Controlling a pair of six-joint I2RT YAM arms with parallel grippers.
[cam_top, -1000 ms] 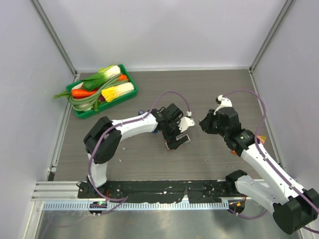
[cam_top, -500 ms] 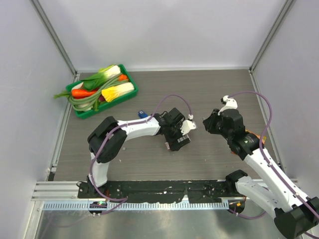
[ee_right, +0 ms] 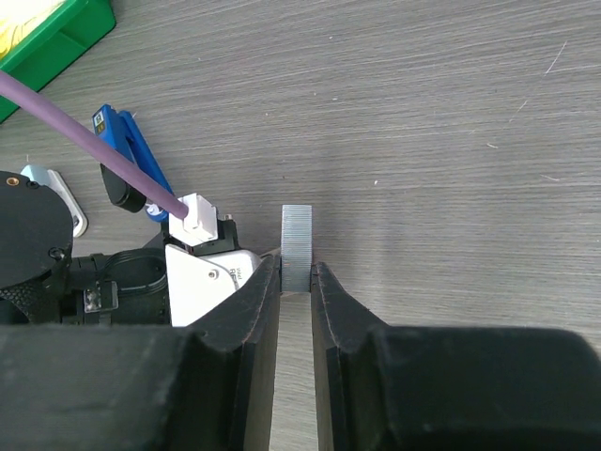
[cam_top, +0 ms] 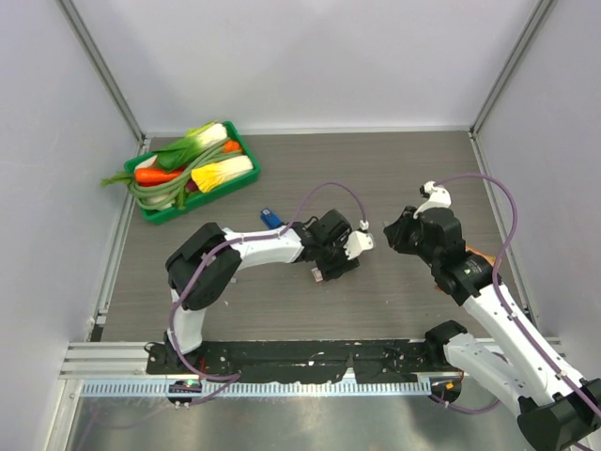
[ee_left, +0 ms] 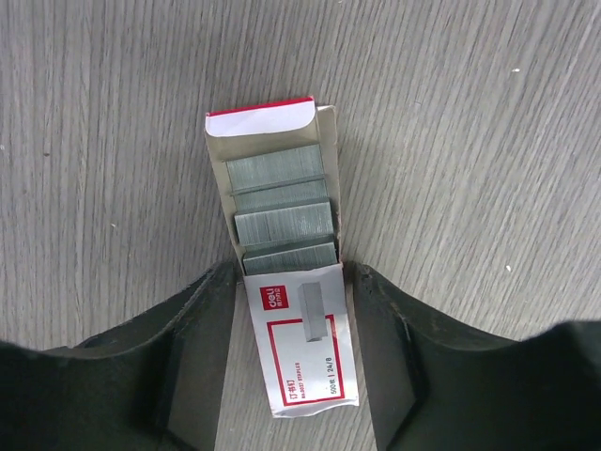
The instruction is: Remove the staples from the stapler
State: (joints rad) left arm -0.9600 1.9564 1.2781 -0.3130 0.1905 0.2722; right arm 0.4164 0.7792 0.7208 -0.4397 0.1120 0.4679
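Found the staples (ee_right: pixel 297 235) pinched tight in right gripper (ee_right: pixel 297 277), mid-table, just right of left arm's wrist. Found left gripper (ee_left: pixel 293 274) spread apart, astride open red-white packet (ee_left: pixel 302 352) lying flat on grey wood-grain table (ee_left: pixel 488 141).

A robotics lab test cell: plain white wall panels (cam_top: pixel 310 56) in aluminium frame posts (cam_top: pixel 103 70) enclose a grey wood-grain table (cam_top: pixel 394 169), with a slotted aluminium mounting rail (cam_top: pixel 103 362) at its near edge.

Light was bright, even and diffuse with soft faint shadows; wrist views were sharp; near fingers were dark and slightly blurred.
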